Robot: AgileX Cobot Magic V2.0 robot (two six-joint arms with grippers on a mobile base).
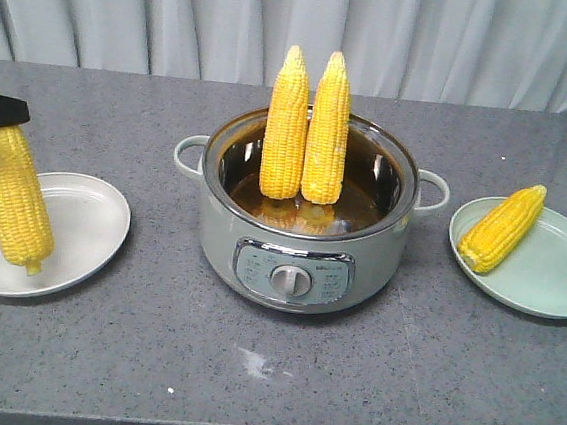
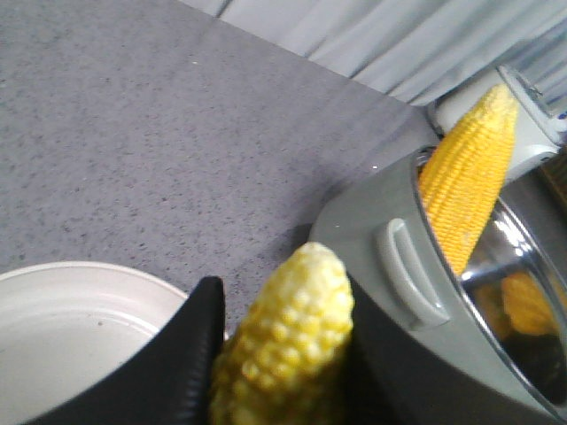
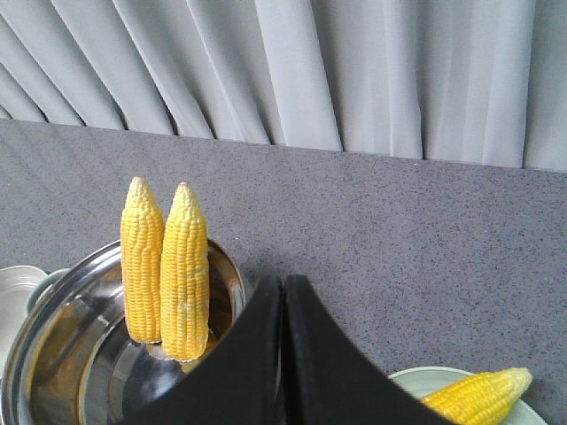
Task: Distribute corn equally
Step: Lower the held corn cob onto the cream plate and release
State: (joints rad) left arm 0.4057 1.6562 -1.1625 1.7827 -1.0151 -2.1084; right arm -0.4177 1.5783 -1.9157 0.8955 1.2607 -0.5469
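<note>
Where the left fingers [image 2: 193, 354] clamp it, the held cob [image 1: 12, 191] is caught near its upper end. One black finger lies on either flank, and a pale tip shows beyond them. From the front we see this cob hanging steeply, lower end toward 5 o'clock, over the white plate [image 1: 87, 219]. We cannot tell whether that end touches the dish.

At 3 o'clock from it stands the pot [image 1: 300, 244], mid-counter, with two more cobs [image 1: 287, 122] upright inside. They stand side by side and touching, against the wall at the pot's 12 o'clock. At the pot's 3 o'clock, a fourth cob [image 1: 503, 229] lies on the green plate [image 1: 557, 289], tip aimed at 1 o'clock.

In the right wrist view, the right fingers [image 3: 323, 363] are pressed flat together with nothing between them. They hang above the counter [image 1: 268, 372], with the pot's cobs at their 10 o'clock and the green plate's cob at their 4 o'clock. Only the white plate is well apart from the pot. A grey curtain [image 1: 431, 36] closes the scene at 12 o'clock.
</note>
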